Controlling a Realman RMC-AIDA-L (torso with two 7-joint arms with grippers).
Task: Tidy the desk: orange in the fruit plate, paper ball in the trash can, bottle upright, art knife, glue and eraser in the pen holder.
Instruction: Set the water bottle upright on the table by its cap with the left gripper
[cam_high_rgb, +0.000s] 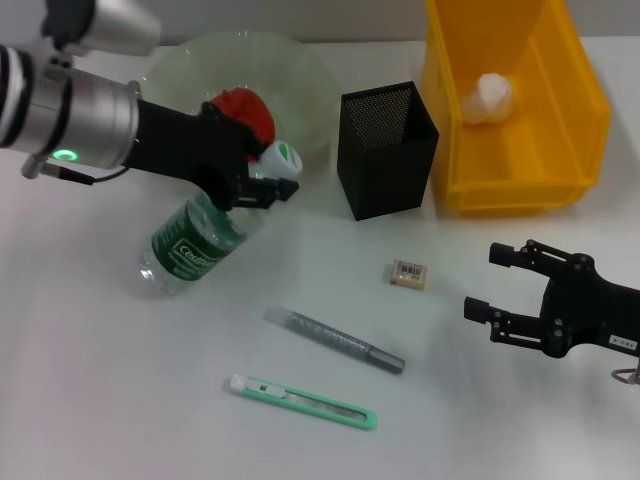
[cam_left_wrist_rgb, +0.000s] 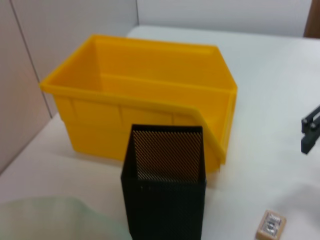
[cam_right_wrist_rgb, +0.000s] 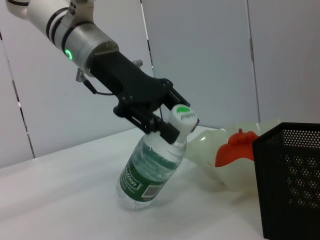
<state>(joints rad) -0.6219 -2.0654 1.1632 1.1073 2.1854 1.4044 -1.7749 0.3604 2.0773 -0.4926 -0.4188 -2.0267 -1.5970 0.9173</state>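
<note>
Nearest the head camera lies the art knife (cam_high_rgb: 303, 401), flat on the table (cam_high_rgb: 90, 400). Just beyond it lies the glue stick (cam_high_rgb: 334, 340), and past that the eraser (cam_high_rgb: 408, 273). To the right at this depth, the right gripper (cam_high_rgb: 495, 283) hovers over the table with its fingers apart, holding nothing.

Farther back, the left gripper (cam_high_rgb: 262, 186) is clamped on the neck of the bottle (cam_high_rgb: 200, 240), just below the cap (cam_right_wrist_rgb: 182, 118). The bottle leans steeply; its base rests on the table and its cap points toward the pen holder (cam_high_rgb: 387, 148).

Beyond these, the orange (cam_high_rgb: 245, 112) sits in the fruit plate (cam_high_rgb: 190, 65), and the paper ball (cam_high_rgb: 486, 97) lies in the trash can (cam_high_rgb: 570, 120).

Step in hand, as judged: stand the bottle upright.
- Pivot the bottle about its base; keep the base on the table.
- Raise the neck until vertical.
- Keep clear of the fruit plate.
- Release only when the bottle stands on its own.
</note>
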